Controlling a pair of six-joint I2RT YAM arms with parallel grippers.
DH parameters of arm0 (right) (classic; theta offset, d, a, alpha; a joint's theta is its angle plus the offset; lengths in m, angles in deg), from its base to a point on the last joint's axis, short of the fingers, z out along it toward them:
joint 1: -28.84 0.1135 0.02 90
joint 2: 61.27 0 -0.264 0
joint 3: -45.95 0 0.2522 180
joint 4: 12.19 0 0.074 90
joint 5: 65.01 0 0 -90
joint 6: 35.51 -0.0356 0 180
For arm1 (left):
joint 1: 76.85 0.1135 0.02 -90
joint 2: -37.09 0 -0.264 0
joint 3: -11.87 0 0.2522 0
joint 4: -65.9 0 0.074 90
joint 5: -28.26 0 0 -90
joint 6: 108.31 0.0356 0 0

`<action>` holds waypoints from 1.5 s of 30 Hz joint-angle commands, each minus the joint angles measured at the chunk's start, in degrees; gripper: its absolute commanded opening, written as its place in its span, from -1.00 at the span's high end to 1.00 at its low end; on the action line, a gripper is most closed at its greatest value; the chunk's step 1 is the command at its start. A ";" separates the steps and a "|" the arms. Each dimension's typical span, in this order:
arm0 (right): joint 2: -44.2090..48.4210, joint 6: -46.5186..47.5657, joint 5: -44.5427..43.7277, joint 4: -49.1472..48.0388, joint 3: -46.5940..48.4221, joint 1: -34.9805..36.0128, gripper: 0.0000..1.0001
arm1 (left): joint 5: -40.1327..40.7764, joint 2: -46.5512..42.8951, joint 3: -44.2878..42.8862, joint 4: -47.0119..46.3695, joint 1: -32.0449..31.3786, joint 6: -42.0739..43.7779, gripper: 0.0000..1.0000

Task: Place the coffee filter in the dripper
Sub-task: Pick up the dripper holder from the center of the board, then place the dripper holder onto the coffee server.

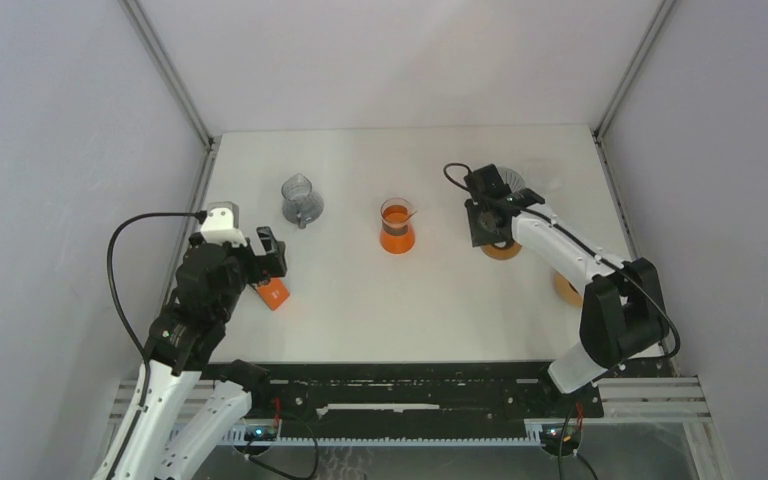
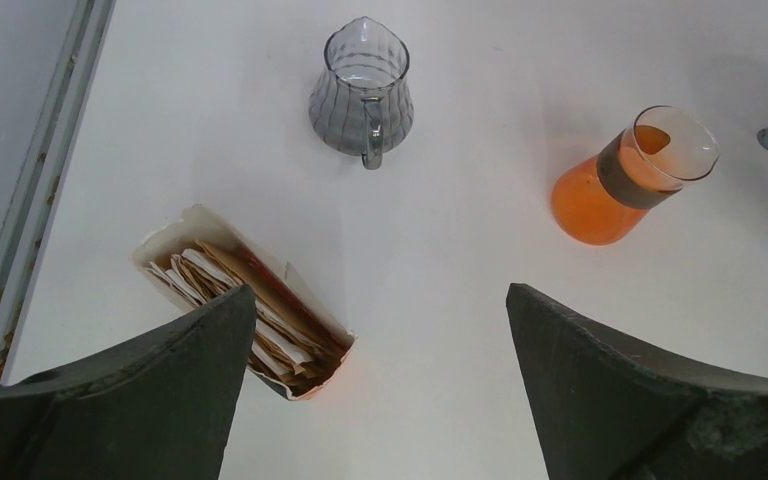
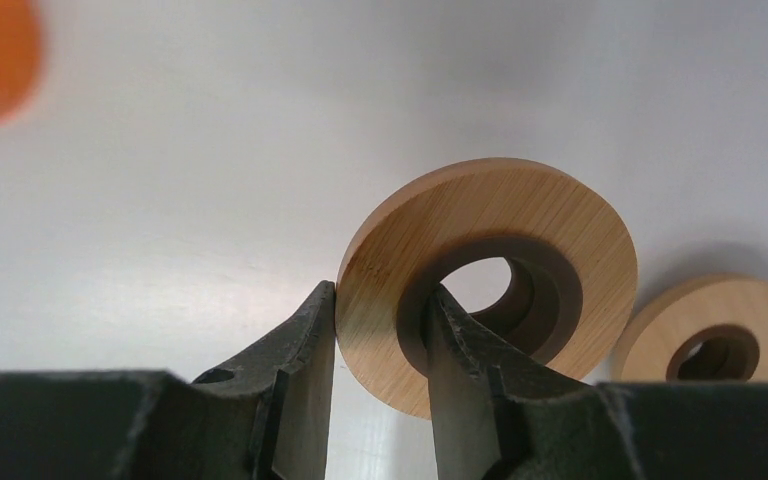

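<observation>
An open orange-and-white box of brown paper coffee filters (image 2: 250, 300) lies on the white table, also seen in the top view (image 1: 275, 293). My left gripper (image 2: 380, 300) is open and empty well above it, its left finger over the box; it shows in the top view (image 1: 270, 255). A ribbed glass vessel with a handle (image 2: 361, 95) stands beyond, at mid-left in the top view (image 1: 301, 200). My right gripper (image 3: 380, 295) is shut on a wooden ring (image 3: 490, 270), one finger through its hole and one on its outer edge; it is at right of centre in the top view (image 1: 488, 215).
An orange-filled glass carafe (image 1: 397, 226) stands at the table's centre, also in the left wrist view (image 2: 630, 175). A second wooden ring (image 3: 715, 325) lies to the right, half hidden by the right arm in the top view (image 1: 565, 288). A clear glass piece (image 1: 545, 178) sits at the back right.
</observation>
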 commanded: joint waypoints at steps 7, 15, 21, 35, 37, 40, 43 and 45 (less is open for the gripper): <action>0.19 8.67 4.89 3.11 18.01 7.29 0.30 | -1.28 0.45 1.40 -2.02 2.17 0.18 -1.00; -7.25 14.77 8.15 7.54 30.27 11.46 0.30 | -1.90 1.33 1.38 -2.09 3.11 0.08 -1.00; -11.14 17.48 11.41 8.31 35.13 13.96 0.30 | -2.42 1.92 1.28 -2.13 3.69 -0.04 -1.00; -18.58 21.86 15.01 6.68 41.47 18.27 0.31 | -3.19 2.46 1.41 -2.18 4.63 -0.16 -1.00; -19.49 22.18 14.96 6.57 42.24 18.60 0.31 | -3.16 2.46 1.34 -2.19 4.76 -0.16 -1.00; -20.86 22.55 15.00 6.36 43.28 18.83 0.30 | -3.20 2.48 1.35 -2.20 4.88 -0.16 -1.00; -22.33 22.85 14.63 6.45 44.41 18.94 0.29 | -3.42 2.50 1.37 -2.20 4.94 -0.12 -1.00; -23.20 23.08 14.72 6.46 44.96 19.10 0.27 | -3.47 2.49 1.41 -2.15 5.03 -0.05 -1.00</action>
